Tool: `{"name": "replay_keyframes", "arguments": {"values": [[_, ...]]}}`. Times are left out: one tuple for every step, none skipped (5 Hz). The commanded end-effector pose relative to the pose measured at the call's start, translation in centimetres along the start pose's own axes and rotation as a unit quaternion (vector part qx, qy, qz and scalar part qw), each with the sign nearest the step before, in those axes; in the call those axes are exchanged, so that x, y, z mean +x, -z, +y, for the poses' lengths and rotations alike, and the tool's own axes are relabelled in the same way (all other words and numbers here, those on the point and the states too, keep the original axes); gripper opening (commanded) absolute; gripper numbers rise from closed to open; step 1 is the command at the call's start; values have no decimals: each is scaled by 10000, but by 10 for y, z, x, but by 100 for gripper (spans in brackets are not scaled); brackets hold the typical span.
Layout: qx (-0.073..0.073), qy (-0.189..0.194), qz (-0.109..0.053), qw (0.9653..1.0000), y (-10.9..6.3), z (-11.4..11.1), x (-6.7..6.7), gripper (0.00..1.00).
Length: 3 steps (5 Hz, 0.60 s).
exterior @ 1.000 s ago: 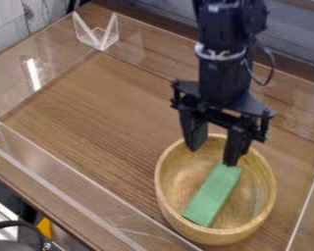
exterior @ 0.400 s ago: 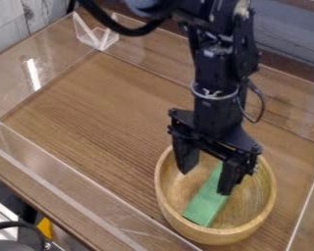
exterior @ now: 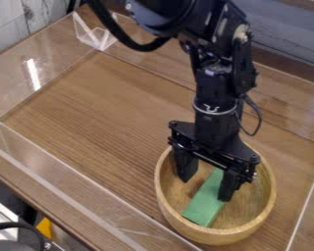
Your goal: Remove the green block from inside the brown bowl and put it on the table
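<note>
Green block: lies flat inside the brown bowl, at the bench's five o'clock corner.
Jaws: we see the gripper down in the bowl, spread apart astride the block's far end.
Done: nothing lifted.
Left: we judge clamping, lifting, setting down.

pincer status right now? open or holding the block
Pincer: open, its fingers down inside the brown bowl on either side of the green block, nothing gripped yet.
</note>
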State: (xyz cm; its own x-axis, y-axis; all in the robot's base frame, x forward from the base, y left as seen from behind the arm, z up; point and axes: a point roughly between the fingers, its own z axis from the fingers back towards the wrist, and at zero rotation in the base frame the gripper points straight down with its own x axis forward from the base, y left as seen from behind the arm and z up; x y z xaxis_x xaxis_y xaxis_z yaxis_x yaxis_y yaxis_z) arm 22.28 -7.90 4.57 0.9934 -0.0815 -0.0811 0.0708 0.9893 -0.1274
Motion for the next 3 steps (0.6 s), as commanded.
{"name": "replay_keyframes", "arguments": {"values": [[-14,-180,-146,9997,3,-3,5,100],[12,-58,-118,9999,-1,6,7,100],[28,74,-92,9999,-5,16,9,0]]}}
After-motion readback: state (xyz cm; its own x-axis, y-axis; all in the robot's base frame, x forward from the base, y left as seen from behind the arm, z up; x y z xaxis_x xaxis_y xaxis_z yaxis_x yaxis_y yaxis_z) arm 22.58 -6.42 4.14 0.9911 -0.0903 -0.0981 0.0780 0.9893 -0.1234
